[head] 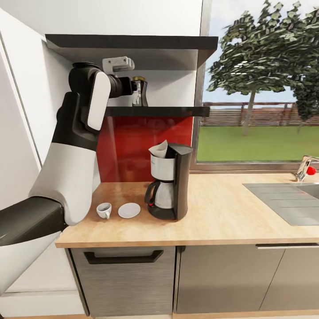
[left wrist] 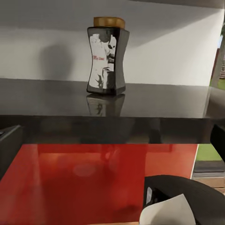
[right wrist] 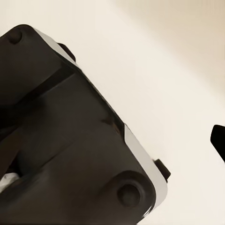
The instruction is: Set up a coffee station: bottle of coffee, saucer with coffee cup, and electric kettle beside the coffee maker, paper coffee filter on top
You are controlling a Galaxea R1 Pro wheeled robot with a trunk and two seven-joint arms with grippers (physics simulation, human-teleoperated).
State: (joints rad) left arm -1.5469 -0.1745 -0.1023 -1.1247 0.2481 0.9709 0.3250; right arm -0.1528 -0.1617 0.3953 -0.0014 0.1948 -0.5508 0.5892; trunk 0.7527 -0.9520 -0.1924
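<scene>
Up at the kitchen shelf [head: 168, 111], left arm reaching for the bottle of coffee [left wrist: 106, 56].
Bottle stands upright near the shelf's back edge; can't tell the jaws' state, so I'd come in level and grab the narrow waist.

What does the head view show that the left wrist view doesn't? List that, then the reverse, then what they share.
Head view, not left wrist: the coffee cup standing beside the saucer on the kitchen countertop, the sink, and the window with trees.
Left wrist, not head: the jar's pale label up close and its reflection on the board.
Both: the bottle of coffee on the kitchen shelf, and the paper coffee filter atop the coffee maker.
</scene>
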